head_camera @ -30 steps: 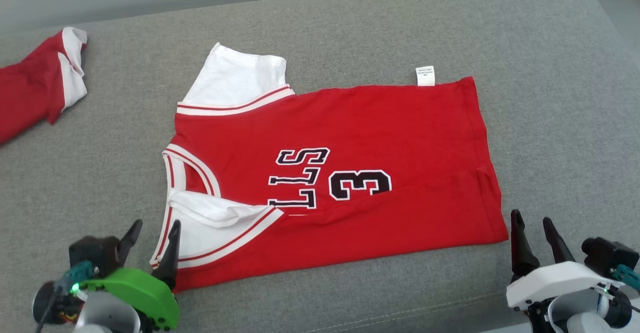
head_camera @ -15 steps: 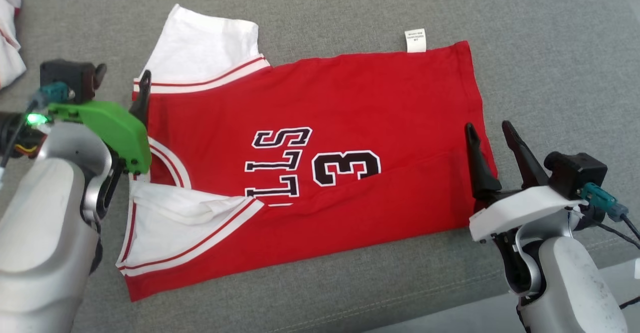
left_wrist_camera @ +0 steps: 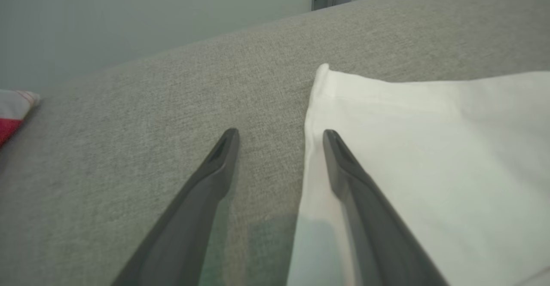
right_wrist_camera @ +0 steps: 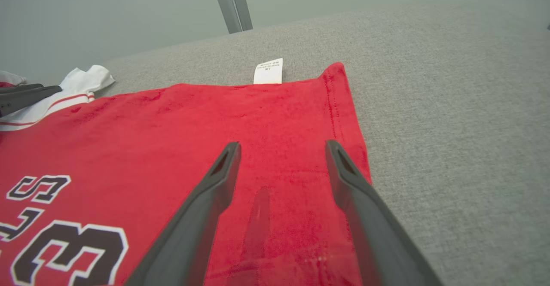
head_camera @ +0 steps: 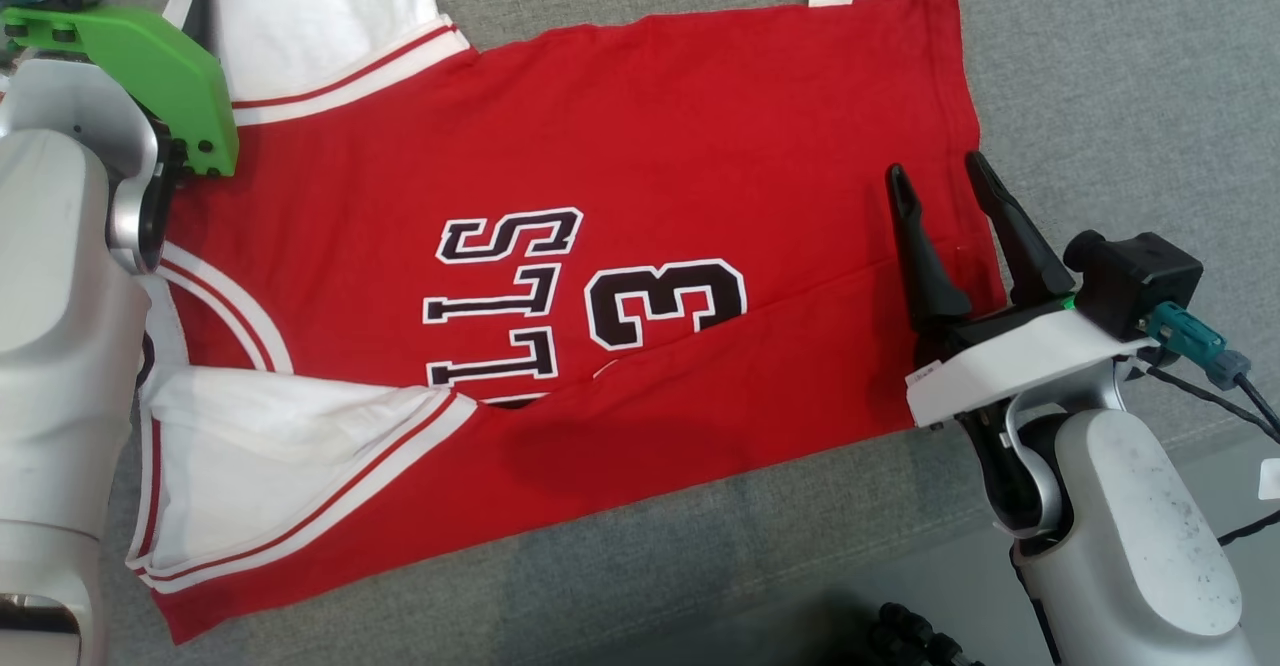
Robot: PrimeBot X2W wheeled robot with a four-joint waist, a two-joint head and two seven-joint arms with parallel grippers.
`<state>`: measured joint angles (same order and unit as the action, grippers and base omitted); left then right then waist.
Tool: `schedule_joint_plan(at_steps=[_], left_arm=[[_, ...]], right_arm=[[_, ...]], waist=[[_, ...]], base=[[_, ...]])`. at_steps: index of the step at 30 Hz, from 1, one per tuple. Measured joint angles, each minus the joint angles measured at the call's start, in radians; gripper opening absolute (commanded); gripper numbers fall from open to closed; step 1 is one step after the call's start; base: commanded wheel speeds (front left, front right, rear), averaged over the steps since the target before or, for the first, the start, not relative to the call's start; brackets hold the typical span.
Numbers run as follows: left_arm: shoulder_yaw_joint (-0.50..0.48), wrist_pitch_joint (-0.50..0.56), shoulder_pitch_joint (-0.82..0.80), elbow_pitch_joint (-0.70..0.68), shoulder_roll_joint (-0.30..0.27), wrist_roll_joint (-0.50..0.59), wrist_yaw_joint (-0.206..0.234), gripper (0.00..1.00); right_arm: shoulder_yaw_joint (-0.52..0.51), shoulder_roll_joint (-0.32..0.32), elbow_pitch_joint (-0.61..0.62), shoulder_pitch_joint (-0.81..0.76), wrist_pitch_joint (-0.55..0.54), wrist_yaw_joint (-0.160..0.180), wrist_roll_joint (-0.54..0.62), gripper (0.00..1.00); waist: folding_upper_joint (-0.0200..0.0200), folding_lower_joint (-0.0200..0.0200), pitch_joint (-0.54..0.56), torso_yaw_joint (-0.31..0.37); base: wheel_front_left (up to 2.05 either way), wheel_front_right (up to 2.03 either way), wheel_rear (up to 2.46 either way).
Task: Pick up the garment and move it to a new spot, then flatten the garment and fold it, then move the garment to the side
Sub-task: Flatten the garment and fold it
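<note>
The red garment (head_camera: 620, 196) lies spread on the grey cushion (head_camera: 1120, 66). Nearest you, the right gripper (head_camera: 936, 167) hangs with fingers apart over its hem end. Farther out, the left gripper (left_wrist_camera: 280, 134), fingers also apart, straddles the white sleeve (left_wrist_camera: 429, 148) at its edge, though you can't tell whether it touches the cloth.

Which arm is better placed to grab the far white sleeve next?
The left: the left gripper is open astride the edge of the white sleeve; the right gripper hangs over the red hem.
</note>
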<state>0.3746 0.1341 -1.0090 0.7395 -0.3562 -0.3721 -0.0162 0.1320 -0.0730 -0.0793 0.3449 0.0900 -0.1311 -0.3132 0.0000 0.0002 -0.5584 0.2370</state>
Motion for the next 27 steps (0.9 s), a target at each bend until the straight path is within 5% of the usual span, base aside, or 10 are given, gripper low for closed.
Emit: schedule_joint_plan(at_steps=[18,19,20,21,22,27], left_arm=[[0.041,-0.067,-0.124,0.198,0.055,-0.005,-0.054,1.00],[0.044,-0.067,-0.128,0.206,0.055,-0.005,-0.055,0.91],[0.046,-0.070,-0.130,0.212,0.056,-0.005,-0.056,0.44],[0.049,-0.072,-0.133,0.220,0.057,-0.005,-0.058,0.29],[0.051,-0.074,-0.135,0.228,0.058,-0.005,-0.060,0.00],[0.061,-0.100,-0.138,0.261,0.079,-0.012,-0.067,0.00]], right_arm=[[0.021,-0.001,-0.008,0.023,0.022,0.000,-0.011,1.00],[0.021,-0.001,-0.010,0.026,0.024,0.000,-0.011,1.00],[0.023,0.000,-0.011,0.028,0.026,0.000,-0.011,1.00],[0.024,0.001,-0.012,0.030,0.027,0.000,-0.011,1.00],[0.024,0.002,-0.014,0.030,0.030,0.000,-0.012,1.00],[0.012,0.000,-0.025,0.030,0.041,0.000,-0.012,1.00]], waist=[[0.0000,-0.0001,-0.036,0.040],[0.0000,-0.0001,-0.036,0.041],[0.0000,-0.0001,-0.035,0.043],[0.0000,-0.0001,-0.035,0.044],[0.0000,-0.0001,-0.034,0.045],[0.0000,-0.0001,-0.021,0.043]], base=[[0.00,0.00,0.00],[0.00,0.00,0.00],[0.00,0.00,0.00],[0.00,0.00,0.00],[0.00,0.00,0.00],[0.00,0.00,0.00]])
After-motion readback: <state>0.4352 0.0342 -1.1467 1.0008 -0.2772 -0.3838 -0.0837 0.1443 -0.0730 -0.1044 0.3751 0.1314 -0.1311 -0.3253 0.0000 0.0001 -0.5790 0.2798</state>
